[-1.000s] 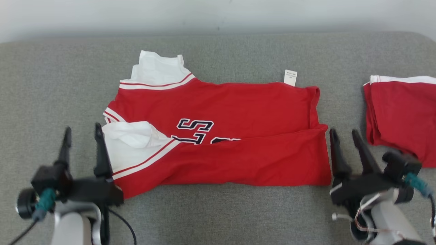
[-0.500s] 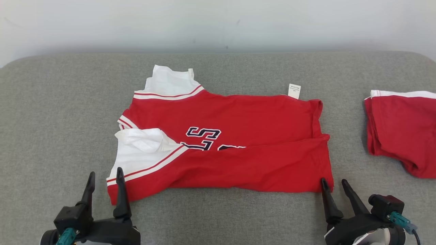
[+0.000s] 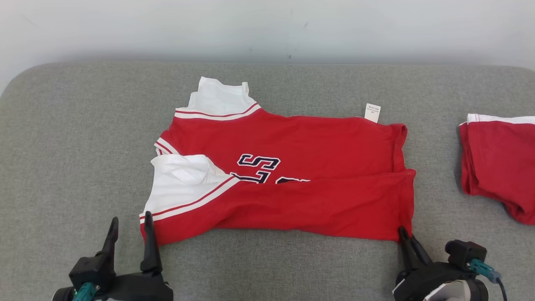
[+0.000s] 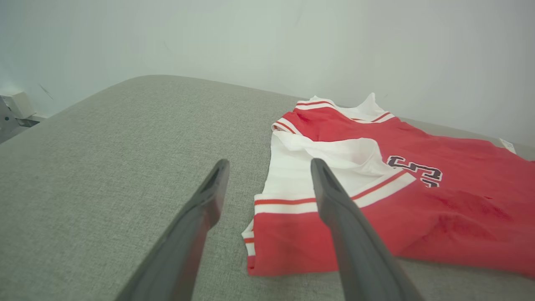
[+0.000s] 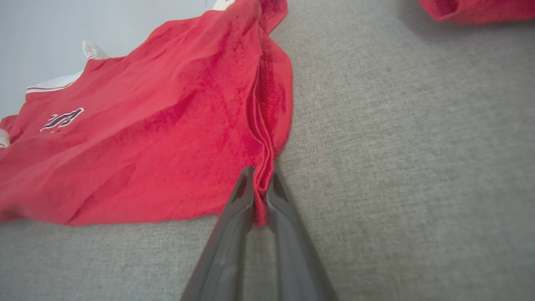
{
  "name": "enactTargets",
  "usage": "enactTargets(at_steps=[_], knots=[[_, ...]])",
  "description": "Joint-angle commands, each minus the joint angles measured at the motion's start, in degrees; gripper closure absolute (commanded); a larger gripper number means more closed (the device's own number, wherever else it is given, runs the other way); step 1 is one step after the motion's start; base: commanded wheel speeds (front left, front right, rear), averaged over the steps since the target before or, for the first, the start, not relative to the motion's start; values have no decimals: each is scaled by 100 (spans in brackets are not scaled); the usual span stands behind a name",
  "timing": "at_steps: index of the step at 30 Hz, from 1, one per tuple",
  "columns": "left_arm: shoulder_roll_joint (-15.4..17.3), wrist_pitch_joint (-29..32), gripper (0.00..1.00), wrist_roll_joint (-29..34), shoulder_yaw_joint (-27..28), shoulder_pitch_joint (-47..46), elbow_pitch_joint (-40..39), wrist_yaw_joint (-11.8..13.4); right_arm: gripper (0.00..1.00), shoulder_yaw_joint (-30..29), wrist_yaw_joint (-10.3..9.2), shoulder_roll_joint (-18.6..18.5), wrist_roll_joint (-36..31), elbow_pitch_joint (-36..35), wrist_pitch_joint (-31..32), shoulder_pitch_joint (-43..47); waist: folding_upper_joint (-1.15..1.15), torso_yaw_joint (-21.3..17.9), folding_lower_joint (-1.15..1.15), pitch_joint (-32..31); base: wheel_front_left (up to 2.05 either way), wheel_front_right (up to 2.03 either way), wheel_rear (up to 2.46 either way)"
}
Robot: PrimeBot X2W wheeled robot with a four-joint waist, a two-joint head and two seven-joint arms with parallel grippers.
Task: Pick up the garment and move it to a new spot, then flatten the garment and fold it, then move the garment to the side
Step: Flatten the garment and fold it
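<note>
- The right gripper [image 3: 406, 241], whose two long dark fingers stood apart a moment ago, has now pinched down on the near right hem corner of the red-and-white cotton jersey with dark lettering [image 3: 284, 175] (the right wrist view shows the hem squeezed between the tips).
- This side looks ready for the next fold; the other corner is not yet held.
- The left gripper [image 3: 130, 219] sits low at the near left corner, fingers wide, gripping nothing.
- The jersey lies partly folded mid-way along the grey fabric cushion [image 3: 62, 146], well apart from a second red folded garment [image 3: 497, 167] at the right.
</note>
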Motion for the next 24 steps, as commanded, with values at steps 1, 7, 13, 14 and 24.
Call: enactTargets(at_steps=[1, 7, 13, 14, 24], knots=[[0, -16, 0, -77, 39, -1, 46, 24, 100, 133, -13, -30, 86, 42, 54, -6, 0, 4, 1, 3, 0, 0, 0], [0, -16, 0, -568, 256, 10, 299, -112, 100, 181, -13, -216, 290, -417, 32, -40, 0, -27, 1, 18, 0, 0, 0], [-1, -16, 0, -1202, 222, -26, 658, -448, 100, 234, -13, -299, 283, -678, 31, 2, 0, -65, 1, 25, 0, 0, 0], [0, -17, 0, -1291, 213, -21, 707, -486, 100, 246, -14, -313, 260, -695, 32, 5, 0, -68, 1, 29, 0, 0, 0], [2, -17, 0, -1826, 45, -11, 1015, -632, 100, 326, -14, -342, 209, -742, 32, -25, 0, -114, 1, 114, 0, 0, 0]])
